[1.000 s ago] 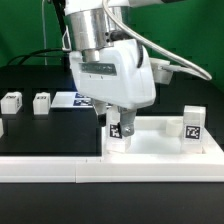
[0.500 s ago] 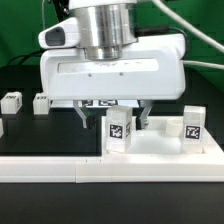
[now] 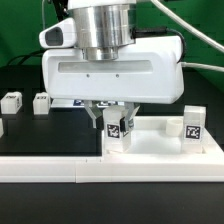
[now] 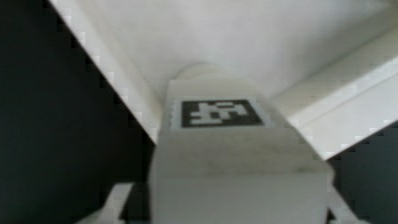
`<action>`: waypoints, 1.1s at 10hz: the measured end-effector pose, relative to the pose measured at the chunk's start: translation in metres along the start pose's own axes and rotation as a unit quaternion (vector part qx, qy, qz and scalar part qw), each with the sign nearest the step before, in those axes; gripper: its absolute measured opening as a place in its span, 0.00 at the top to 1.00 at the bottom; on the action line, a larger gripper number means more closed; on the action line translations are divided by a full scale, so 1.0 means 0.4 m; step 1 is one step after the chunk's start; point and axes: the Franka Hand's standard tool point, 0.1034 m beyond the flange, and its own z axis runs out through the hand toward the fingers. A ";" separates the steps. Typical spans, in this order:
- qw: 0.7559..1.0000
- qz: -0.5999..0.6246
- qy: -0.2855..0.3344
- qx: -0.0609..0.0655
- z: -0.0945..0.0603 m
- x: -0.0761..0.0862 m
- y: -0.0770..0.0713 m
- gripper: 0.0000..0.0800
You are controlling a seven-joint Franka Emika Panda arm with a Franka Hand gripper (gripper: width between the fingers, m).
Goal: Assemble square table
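Observation:
The white square table top (image 3: 160, 150) lies at the front on the exterior view's right. A white tagged leg block (image 3: 117, 122) stands upright at its front left corner. My gripper (image 3: 116, 130) hangs straight above this block with a finger against each side, shut on it. In the wrist view the block (image 4: 222, 150) fills the middle between my fingers (image 4: 118, 200), with the top's raised rim (image 4: 160, 50) beyond it. A second leg block (image 3: 193, 125) stands on the top's right corner. Two loose leg blocks (image 3: 11, 101) (image 3: 41, 102) lie on the black table at the left.
A long white border rail (image 3: 60, 170) runs along the table's front edge. The marker board (image 3: 66, 101) lies behind my gripper, mostly hidden by its body. Another white part (image 3: 2, 128) shows at the left edge.
My gripper has turned square to the view over the leg block. Its fingers, wide apart half a second ago, have come in against the block's sides.

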 end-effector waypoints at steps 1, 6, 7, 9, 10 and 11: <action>1.000 0.025 0.000 0.000 0.000 0.000 0.001 0.64; 0.882 0.470 -0.017 -0.034 0.002 -0.007 0.014 0.64; 0.837 0.545 -0.032 -0.029 0.001 -0.008 0.019 0.64; 0.815 0.578 -0.043 -0.025 0.001 -0.010 0.021 0.64; 0.785 0.618 -0.043 -0.028 0.000 -0.013 0.018 0.64; 0.764 0.643 -0.041 -0.030 -0.001 -0.015 0.019 0.64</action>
